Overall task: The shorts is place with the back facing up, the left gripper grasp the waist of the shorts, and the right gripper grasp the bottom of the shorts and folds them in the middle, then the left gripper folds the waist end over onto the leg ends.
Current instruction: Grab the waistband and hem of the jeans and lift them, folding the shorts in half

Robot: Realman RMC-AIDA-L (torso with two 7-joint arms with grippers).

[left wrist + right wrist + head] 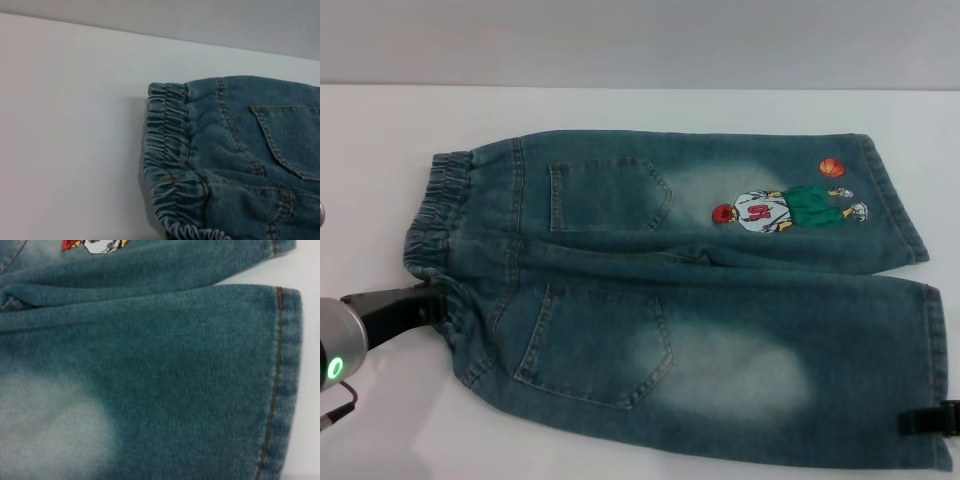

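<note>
On white table (380,130), ruffled-waist denim shorts (680,300)

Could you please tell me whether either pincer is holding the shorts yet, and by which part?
Yes, by the waist. The left pincer grips the waist of the shorts; the right pincer is at the near leg hem, but whether it grips cannot be told.

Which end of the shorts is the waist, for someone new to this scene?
On the white table lie the shorts, back up. The waist is their narrow end on the robot's left, by the left gripper. It alone is gathered and ruffled; the hems opposite are flat.
</note>
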